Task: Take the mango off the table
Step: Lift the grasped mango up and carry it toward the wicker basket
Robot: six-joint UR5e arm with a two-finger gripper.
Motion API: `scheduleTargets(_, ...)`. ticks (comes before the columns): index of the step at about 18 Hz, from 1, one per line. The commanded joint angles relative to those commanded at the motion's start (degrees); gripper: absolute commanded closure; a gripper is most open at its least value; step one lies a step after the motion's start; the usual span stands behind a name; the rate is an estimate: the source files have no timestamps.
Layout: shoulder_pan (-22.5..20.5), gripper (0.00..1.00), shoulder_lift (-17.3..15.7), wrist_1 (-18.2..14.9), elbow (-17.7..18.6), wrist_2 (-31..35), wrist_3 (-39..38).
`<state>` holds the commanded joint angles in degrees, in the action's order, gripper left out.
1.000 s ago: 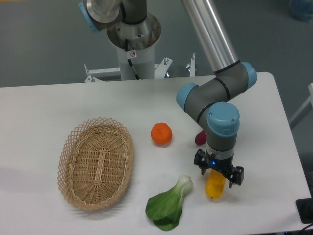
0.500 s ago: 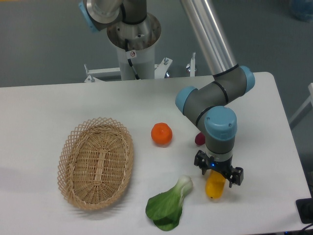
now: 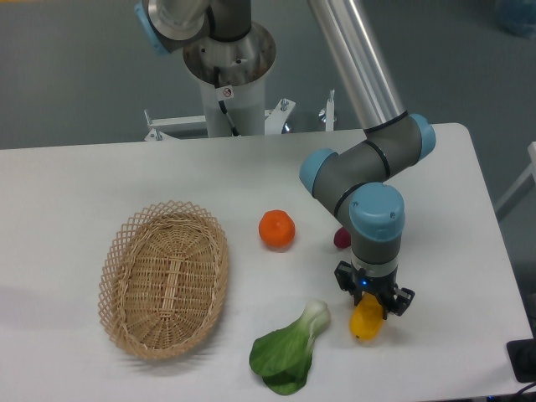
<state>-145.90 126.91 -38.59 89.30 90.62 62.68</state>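
The mango (image 3: 366, 324), smooth and yellow-orange, lies on the white table (image 3: 75, 193) at the front right. My gripper (image 3: 369, 305) points straight down over its far end, so only the near half of the fruit shows. The black fingers (image 3: 402, 299) are spread to either side of the mango, and the jaws look open around it. The mango rests on the tabletop. The arm's grey and blue wrist (image 3: 376, 226) stands directly above the gripper.
A round orange (image 3: 276, 229) sits left of the arm. A small dark-red thing (image 3: 342, 238) peeks out behind the wrist. A green leafy vegetable (image 3: 289, 352) lies just left of the mango. A wicker basket (image 3: 164, 277) stands at the left.
The gripper has come down lower over the mango, covering more of it, and its fingers stand slightly closer together. The mango has not moved.
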Motion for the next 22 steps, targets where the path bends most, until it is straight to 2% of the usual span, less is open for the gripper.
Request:
scheduleTargets(5,-0.1,0.47,-0.7,0.1,-0.3,-0.1,-0.5)
scheduleTargets(9,0.0,0.46,-3.8,0.0,-0.7,-1.4,-3.3)
scheduleTargets(13,0.6,0.46,-9.5,0.0,2.5,-5.3,-9.4)
scheduleTargets(16,0.9,0.46,-14.5,0.0,5.3,-10.6,-13.5)
scheduleTargets(18,2.1,0.46,-17.0,0.0,6.0,-13.5,-17.0)
scheduleTargets(22,6.2,0.46,-21.3,0.0,6.1,-15.1,-25.2)
